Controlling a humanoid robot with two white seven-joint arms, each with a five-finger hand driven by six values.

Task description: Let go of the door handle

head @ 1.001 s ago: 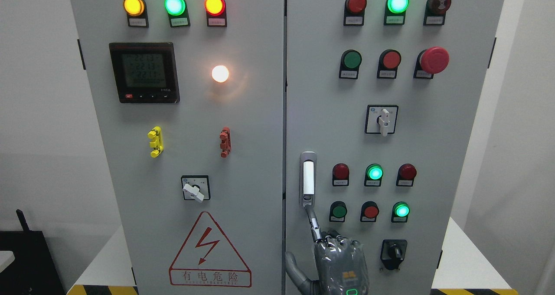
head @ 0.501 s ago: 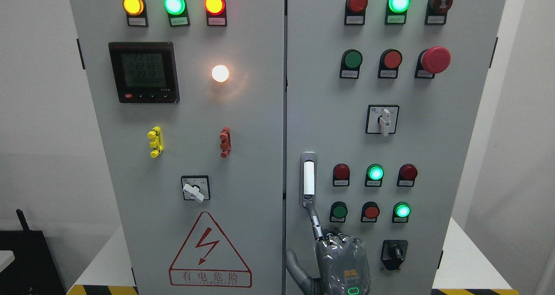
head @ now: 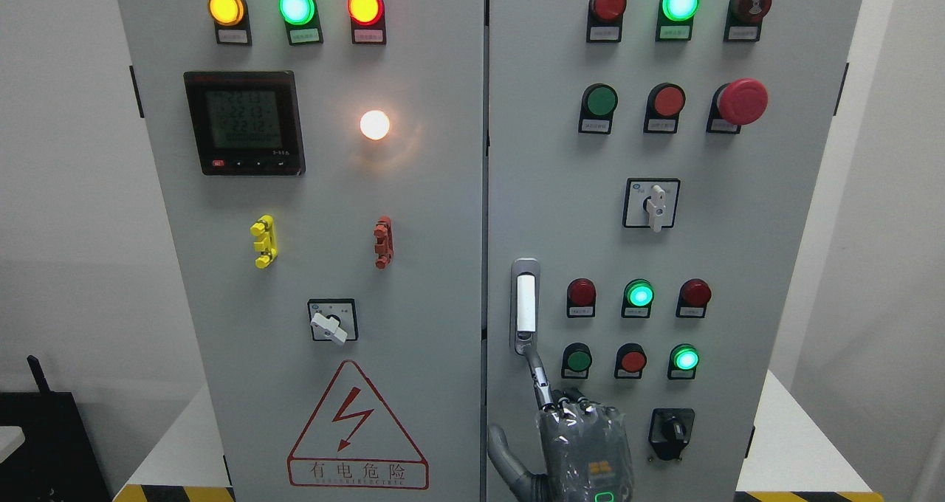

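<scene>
1. Fingers (head: 537, 376): index out straight, tip touching lower end of door handle (head: 525, 303); rest curled, gripping nothing.
2. Right hand (head: 583, 443) sits just below handle, thumb out to the side. Prob. mid-release, only a fingertip on.
3. Handle upright, flush w/ right door (head: 738, 266), near centre seam.

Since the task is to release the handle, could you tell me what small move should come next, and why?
Probably draw the grey right hand slightly down and back from the grey cabinet door. Its extended index finger reaches the lower end of the silver vertical door handle, with the other fingers curled, so contact seems not yet broken.
</scene>
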